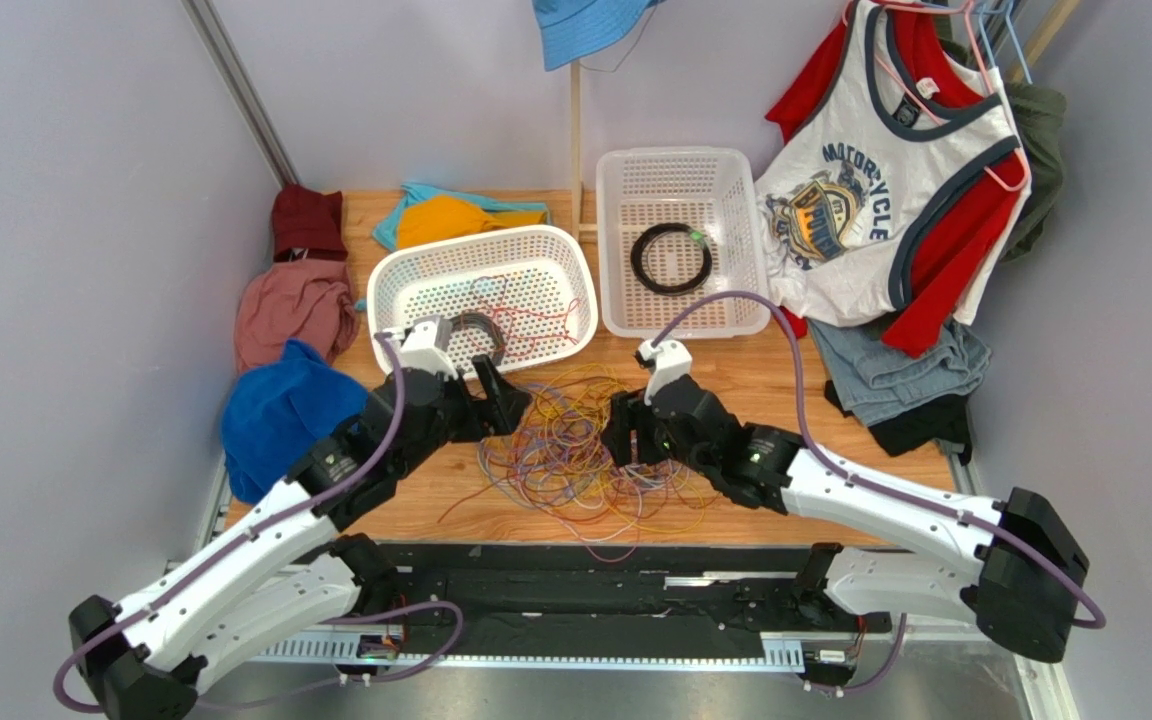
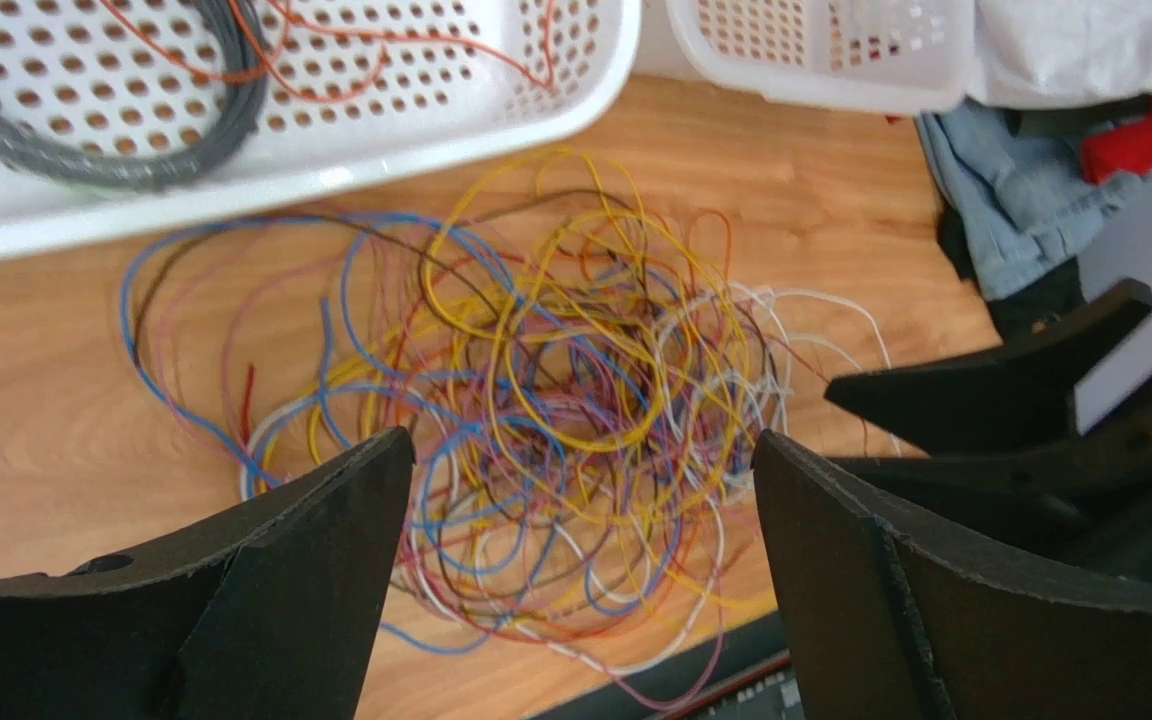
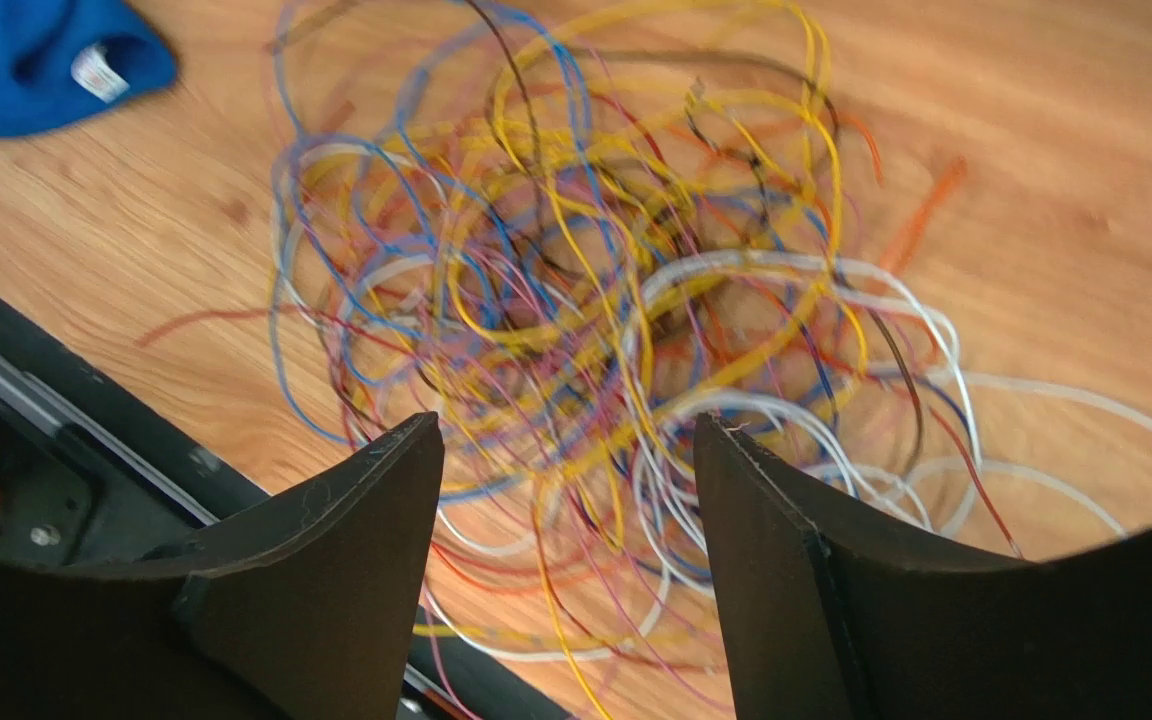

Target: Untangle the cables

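Left wrist view shows the left tool (image 2: 582,450) with jaws wide apart over the tangle, holding nothing; the right tool (image 3: 567,428) likewise stands apart and empty. Between them the cables (image 1: 575,458) lie heaped on the wooden surface (image 1: 748,375), just short of the white basket (image 1: 379,308). Thin, light and floppy, they will likely snag; an outlying loop at the heap's edge seems the best hold.

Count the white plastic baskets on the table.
2. The left basket sits left of centre and holds a grey coil. The right basket stands further back and holds a black coiled ring. None seems hidden.
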Robot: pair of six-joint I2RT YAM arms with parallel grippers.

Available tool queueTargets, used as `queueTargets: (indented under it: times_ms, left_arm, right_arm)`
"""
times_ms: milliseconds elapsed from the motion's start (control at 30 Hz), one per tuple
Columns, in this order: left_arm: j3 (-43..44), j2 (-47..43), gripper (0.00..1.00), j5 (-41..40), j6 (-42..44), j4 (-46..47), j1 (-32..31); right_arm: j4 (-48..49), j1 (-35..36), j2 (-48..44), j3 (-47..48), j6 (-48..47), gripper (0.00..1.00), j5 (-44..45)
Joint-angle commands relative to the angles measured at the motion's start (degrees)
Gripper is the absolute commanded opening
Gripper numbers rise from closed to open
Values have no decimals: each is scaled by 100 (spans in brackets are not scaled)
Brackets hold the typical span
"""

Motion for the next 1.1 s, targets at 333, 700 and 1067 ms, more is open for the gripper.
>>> queueTargets:
  times_ms: [333,700,1067]
  left_arm:
    - [-537,-633,92,-436,-635,-348,-875]
    - [-545,-1133,92,-550,-618,-655,-963]
    - [-493,-1933,90,-980,-468,-857,-963]
  right_arm:
    - [578,281,142,-488,317,65,579]
    - [598,228,1015,58,247,17,737]
    - [-1334,255,-1675,2200,-1001,0,1107]
